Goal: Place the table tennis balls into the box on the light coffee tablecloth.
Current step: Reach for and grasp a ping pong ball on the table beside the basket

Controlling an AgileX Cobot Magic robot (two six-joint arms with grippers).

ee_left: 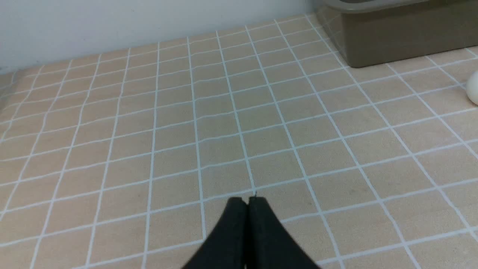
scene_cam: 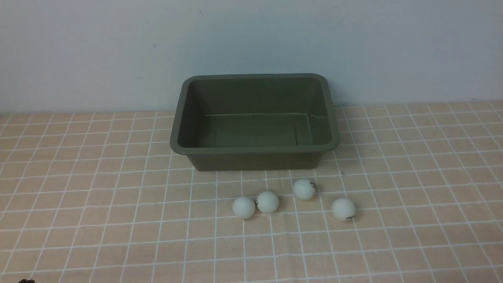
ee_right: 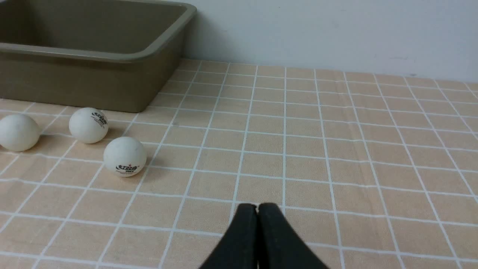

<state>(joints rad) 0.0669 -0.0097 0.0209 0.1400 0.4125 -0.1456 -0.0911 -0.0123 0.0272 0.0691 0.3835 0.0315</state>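
Right jaws pinched together, empty, low over tablecloth (ee_right: 336, 149). Nearest ball (ee_right: 124, 156) ahead of them, off toward robot's left. Two more balls (ee_right: 88, 125) just beyond it; fourth outside that view. Left jaws likewise closed, empty, and seemingly farther off, with only one ball's edge in its view. Right arm likely better placed. Box (scene_cam: 255, 148) beyond balls, upright, nothing inside.

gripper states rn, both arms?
Left gripper: closed, holding nothing.
Right gripper: closed, holding nothing.
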